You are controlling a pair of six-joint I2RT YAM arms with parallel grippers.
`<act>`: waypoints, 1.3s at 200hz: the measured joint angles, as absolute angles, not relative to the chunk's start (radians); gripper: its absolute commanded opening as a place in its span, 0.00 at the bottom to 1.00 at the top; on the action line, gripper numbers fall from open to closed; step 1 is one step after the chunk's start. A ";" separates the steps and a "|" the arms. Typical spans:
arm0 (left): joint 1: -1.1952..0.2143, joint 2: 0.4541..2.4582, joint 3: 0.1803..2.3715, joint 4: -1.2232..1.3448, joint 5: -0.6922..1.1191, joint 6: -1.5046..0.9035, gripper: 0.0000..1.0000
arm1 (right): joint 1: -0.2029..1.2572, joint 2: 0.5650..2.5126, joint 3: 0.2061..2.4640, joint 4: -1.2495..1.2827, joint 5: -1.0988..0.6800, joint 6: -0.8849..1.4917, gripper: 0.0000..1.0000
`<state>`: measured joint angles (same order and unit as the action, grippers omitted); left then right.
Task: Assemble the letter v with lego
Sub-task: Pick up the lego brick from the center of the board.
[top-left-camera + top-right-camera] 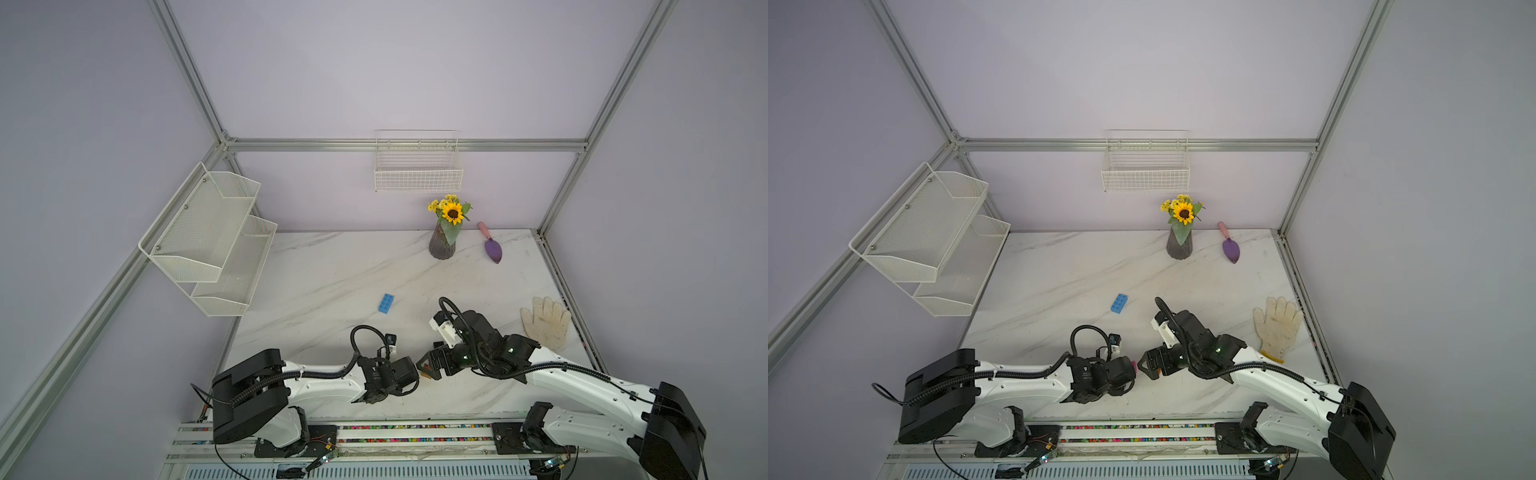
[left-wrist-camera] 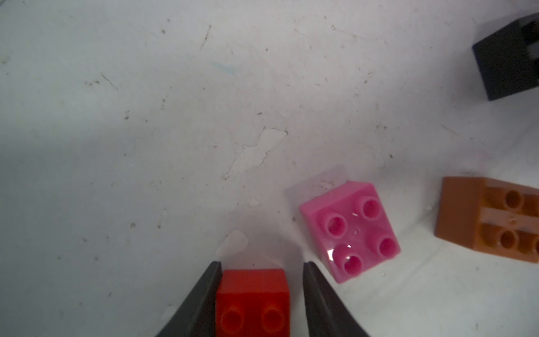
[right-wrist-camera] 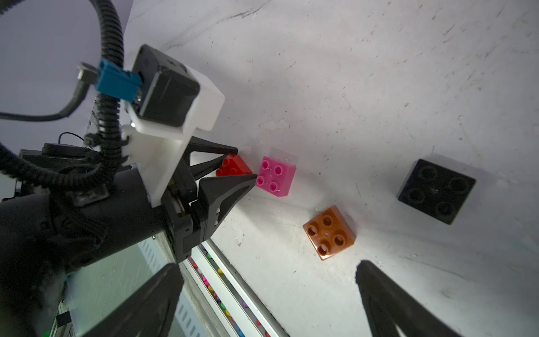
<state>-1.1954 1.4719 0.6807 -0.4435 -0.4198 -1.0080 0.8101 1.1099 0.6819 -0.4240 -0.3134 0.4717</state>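
Left wrist view: the red brick (image 2: pixel 253 300) sits studs-up between the fingers of the left claw (image 2: pixel 261 264), and only part of it is in frame.
Left claw state: its jaws stand narrow around the red brick. One finger lies against a side wall and a sliver of table (image 1: pixel 332 266) shows at the other, so I cannot tell whether it is truly clamped.
Right claw state: the right claw (image 3: pixel 268 264) is spread wide, holds nothing, and hangs well above the table.
Key relation: the red brick lies straight ahead between the left fingertips, with its side walls about parallel to the finger faces. It is square, so no long axis matters.
Pink brick: the pink brick (image 2: pixel 350 230) is just outside one left finger, turned a little askew and apart from the red brick. I cannot rule out contact with that finger.
Ahead of right claw: the orange-brown brick (image 3: pixel 329 232) lies near, roughly between the lines of the open fingers. The black brick (image 3: pixel 436 191) is farther on and off to one side.
Blue brick: the blue brick (image 1: pixel 386 302) is well apart from both claws, out toward the table's far side, its long axis slanted. Neither claw is clearly nearer.
Nearer arm: the left for red and pink, the right for orange-brown and black.
Progress, judged: no two bricks are joined, so this looks like the first pickup.
Risk, judged: a lift with one wall unseated could tip the red brick or nudge the pink one.
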 measured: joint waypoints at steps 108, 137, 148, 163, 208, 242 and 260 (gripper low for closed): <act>-1.232 1.468 0.673 -0.468 -0.450 -1.058 0.43 | 0.810 1.089 0.668 -0.420 -0.312 0.494 0.97; -1.233 1.468 0.672 -0.470 -0.454 -1.060 0.39 | 0.810 1.088 0.659 -0.416 -0.312 0.497 0.97; -1.233 1.468 0.672 -0.473 -0.455 -1.061 0.37 | 0.810 1.088 0.657 -0.416 -0.312 0.498 0.97; -1.233 1.468 0.672 -0.477 -0.454 -1.060 0.36 | 0.810 1.088 0.657 -0.416 -0.312 0.500 0.97; -1.234 1.468 0.672 -0.478 -0.454 -1.059 0.32 | 0.810 1.084 0.650 -0.414 -0.311 0.506 0.97; -1.234 1.469 0.680 -0.486 -0.448 -1.033 0.26 | 0.810 1.083 0.649 -0.415 -0.302 0.509 0.97; -1.235 1.476 0.704 -0.517 -0.431 -0.988 0.25 | 0.810 1.083 0.649 -0.417 -0.286 0.510 0.97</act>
